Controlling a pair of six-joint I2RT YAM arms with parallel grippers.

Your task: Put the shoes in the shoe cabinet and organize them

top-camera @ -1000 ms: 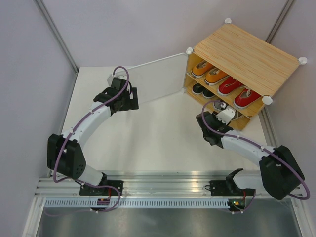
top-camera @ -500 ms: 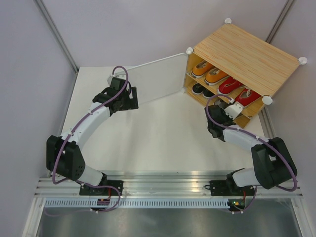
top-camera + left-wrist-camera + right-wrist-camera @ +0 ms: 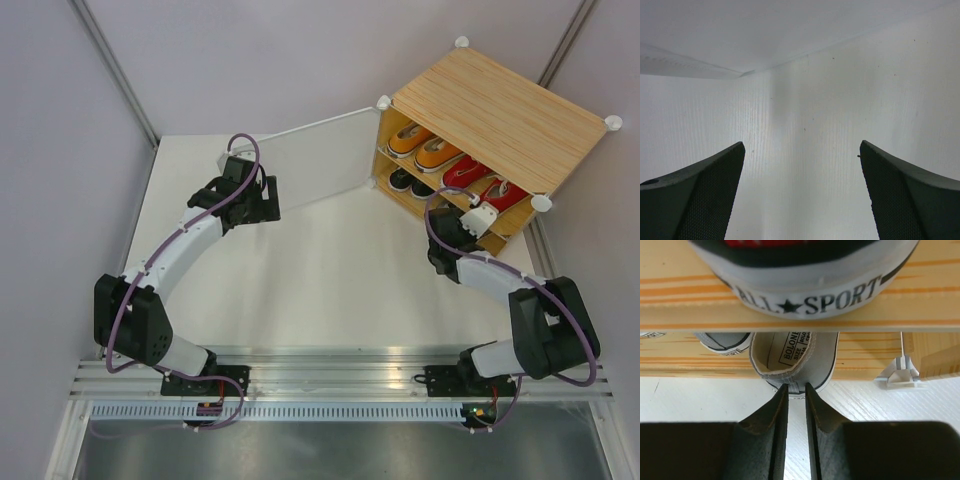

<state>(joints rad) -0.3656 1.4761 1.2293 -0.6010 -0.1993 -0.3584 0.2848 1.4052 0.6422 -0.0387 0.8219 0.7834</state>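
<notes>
The shoe cabinet (image 3: pixel 500 105) stands at the back right with its frosted door (image 3: pixel 320 160) swung open to the left. Two orange shoes (image 3: pixel 420 145) and two red shoes (image 3: pixel 485 182) sit on its upper shelf, and black shoes (image 3: pixel 410 183) sit below. My right gripper (image 3: pixel 484 222) is at the lower shelf's right end. In the right wrist view it (image 3: pixel 796 387) is shut on the heel of a grey shoe (image 3: pixel 800 365) lying toe-first on the lower shelf, beside another grey shoe (image 3: pixel 722 342). My left gripper (image 3: pixel 266 196) is open and empty, facing the door (image 3: pixel 805 100).
A red shoe's heel (image 3: pixel 805 285) on the upper shelf edge hangs just above my right gripper. The cabinet's white corner foot (image 3: pixel 900 375) is to its right. White table (image 3: pixel 330 270) lies between the arms, and grey walls close in on both sides.
My right gripper has moved right, from in front of the cabinet to its lower shelf, with the grey shoe. The left arm has not moved.
</notes>
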